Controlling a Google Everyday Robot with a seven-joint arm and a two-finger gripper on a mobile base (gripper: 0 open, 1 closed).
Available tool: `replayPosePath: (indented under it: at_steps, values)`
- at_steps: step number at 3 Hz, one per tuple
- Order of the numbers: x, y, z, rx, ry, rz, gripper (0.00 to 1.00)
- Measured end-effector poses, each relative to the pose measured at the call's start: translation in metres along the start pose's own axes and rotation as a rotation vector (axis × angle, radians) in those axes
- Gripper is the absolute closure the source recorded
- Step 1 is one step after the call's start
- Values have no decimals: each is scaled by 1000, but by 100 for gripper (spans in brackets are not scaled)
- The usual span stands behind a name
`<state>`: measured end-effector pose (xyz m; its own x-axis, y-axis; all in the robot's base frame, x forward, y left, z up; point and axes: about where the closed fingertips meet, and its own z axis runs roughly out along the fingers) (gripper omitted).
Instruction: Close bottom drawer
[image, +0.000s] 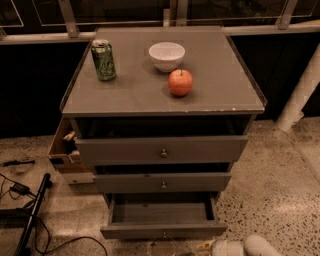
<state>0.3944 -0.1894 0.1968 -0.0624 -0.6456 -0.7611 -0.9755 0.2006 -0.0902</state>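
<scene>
Bottom drawer (164, 229) stands pulled well out at the foot of the cabinet (150, 95). I judge it light, stiff and easy to slide, so I would push flat on its front beside the knob (164, 233). My pincer (216, 246) hovers low before the cabinet's right corner; I cannot tell its state.

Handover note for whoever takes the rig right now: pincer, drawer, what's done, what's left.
Pincer: low at the frame's bottom edge, just in front of the bottom drawer, right of its knob; contact not clear.
Drawer: pulled far out, nothing visible inside.
Done: nothing yet, the drawer is not closed.
Left: get onto the front and push it fully in.
</scene>
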Motion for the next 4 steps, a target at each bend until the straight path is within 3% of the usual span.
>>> replayPosePath:
  at_steps: [1,2,4]
  values:
    - [0,-21,23,63,-7,-84,100]
    - [0,-21,24,66,-7,-89,100]
    - [25,-30,38,146,7,-107,100]
